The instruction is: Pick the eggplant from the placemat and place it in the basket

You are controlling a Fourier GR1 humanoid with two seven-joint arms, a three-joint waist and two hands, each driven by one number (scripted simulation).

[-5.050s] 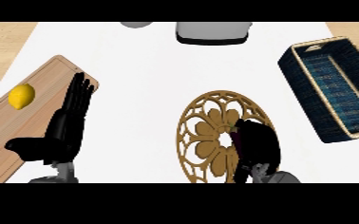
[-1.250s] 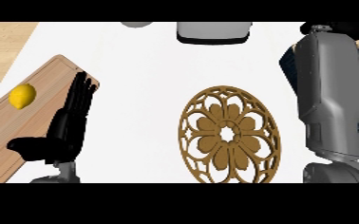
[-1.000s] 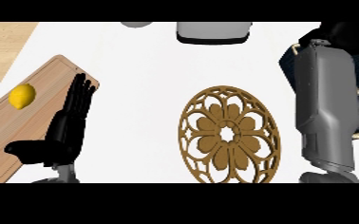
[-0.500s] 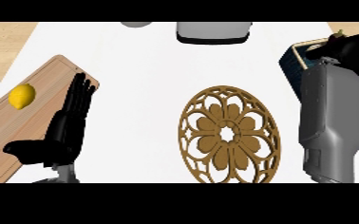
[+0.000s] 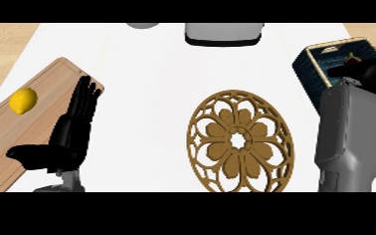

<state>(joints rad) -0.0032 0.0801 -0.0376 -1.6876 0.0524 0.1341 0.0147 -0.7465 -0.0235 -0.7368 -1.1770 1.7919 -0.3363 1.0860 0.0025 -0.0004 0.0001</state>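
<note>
The round brown lattice placemat (image 5: 238, 142) lies bare at the centre of the counter. My right forearm runs up the right edge to the dark blue basket (image 5: 317, 62) with its tan rim. My right hand (image 5: 346, 79) is over the basket's opening, curled round the dark eggplant (image 5: 357, 65). Only the eggplant's top and stem tip show above the fingers. Low on the left, my left hand (image 5: 73, 124) rests open with its fingers up, beside the board.
A wooden cutting board (image 5: 51, 87) at the left edge carries a yellow lemon (image 5: 23, 100). A grey container (image 5: 223, 33) and a small grey object (image 5: 143, 25) stand at the far edge. White countertop lies between the board and the placemat.
My right arm has swung right, away from the placemat, and drawn back, carrying the eggplant over the basket's opening. My left hand has stayed still.
</note>
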